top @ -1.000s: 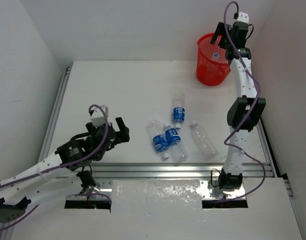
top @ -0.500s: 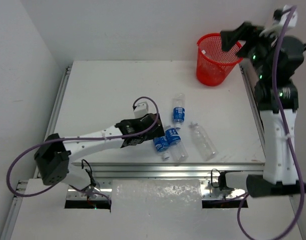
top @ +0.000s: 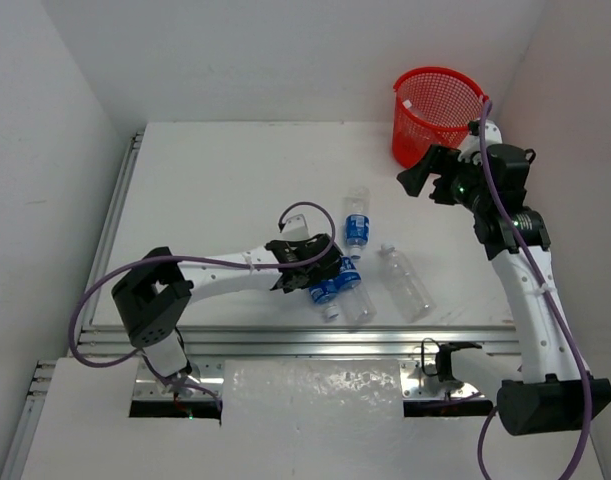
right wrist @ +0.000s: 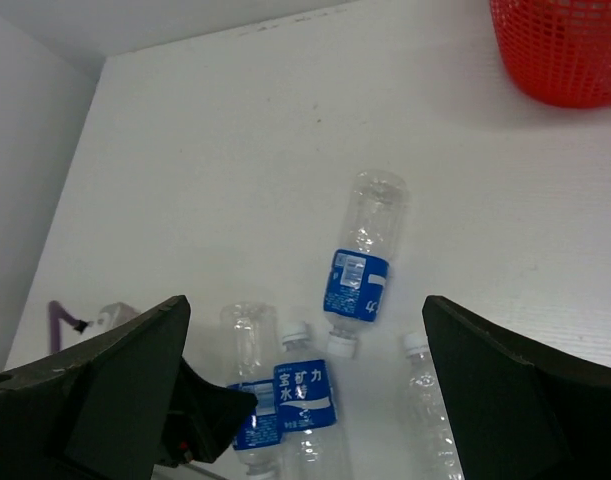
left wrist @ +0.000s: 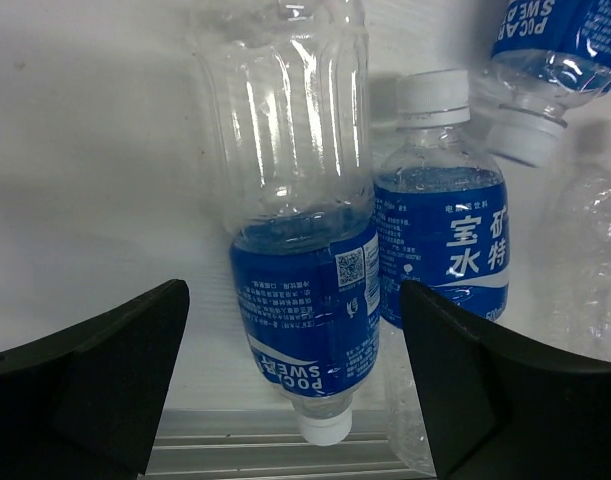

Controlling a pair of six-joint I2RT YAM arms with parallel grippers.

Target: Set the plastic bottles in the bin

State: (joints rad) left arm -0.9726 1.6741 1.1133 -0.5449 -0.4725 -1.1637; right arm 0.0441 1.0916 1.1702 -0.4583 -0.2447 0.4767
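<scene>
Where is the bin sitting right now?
In the top view the red bin stands at the far right corner of the table, just beyond the right gripper; the right wrist view shows its lower part at top right.

Left end effector [left wrist: 293,320] reached a blue-labelled bottle [left wrist: 297,240] (right end effector [right wrist: 305,315] withdrew).

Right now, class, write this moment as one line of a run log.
left gripper: open, straddling blue-labelled bottle lying on table | right gripper: open, empty | bin: upright, far right corner
</scene>
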